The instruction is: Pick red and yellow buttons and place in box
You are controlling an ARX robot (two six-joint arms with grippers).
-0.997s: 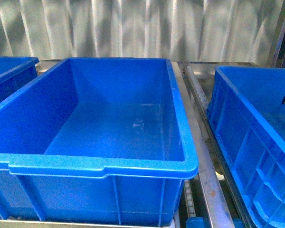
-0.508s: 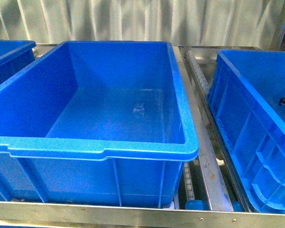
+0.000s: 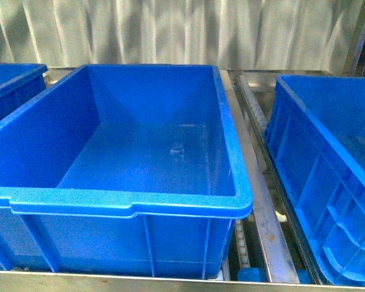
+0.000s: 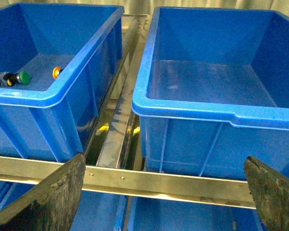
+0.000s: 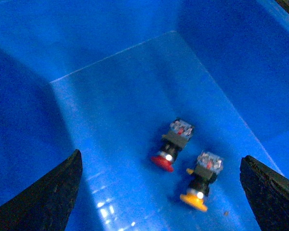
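Both end effectors are being held wide apart with nothing between their fingers. In the right wrist view, the right end effector (image 5: pixel 161 192) is being shown above the floor of a blue bin (image 5: pixel 111 57), its two dark fingertips (image 5: pixel 48 197) framing the lower corners of the picture. Two buttons are lying on their sides on that bin floor, just beside each other but not touching: a red button (image 5: pixel 169 148) with its cap pointing toward the camera, and a yellow button (image 5: pixel 201 186) with its orange-yellow cap likewise turned toward the camera. Neither is being touched by the fingers.

In the left wrist view, the left end effector (image 4: pixel 164 192) is being shown in front of a metal rack rail (image 4: pixel 149 180), with its worn dark fingertips (image 4: pixel 53 192) spread to either side. Two blue bins are being seen beyond the rail. The left-hand bin (image 4: pixel 33 96) is holding a green-capped button (image 4: pixel 20 77) and, near it, a small orange-capped button (image 4: pixel 56 72), partly hidden by the bin's rim. The other bin is the box (image 4: pixel 183 108), and nothing is being seen on its floor.

In the front view the box (image 3: pixel 131 204) is being shown in the middle, with another bin to either side. Neither arm is being shown in that view.
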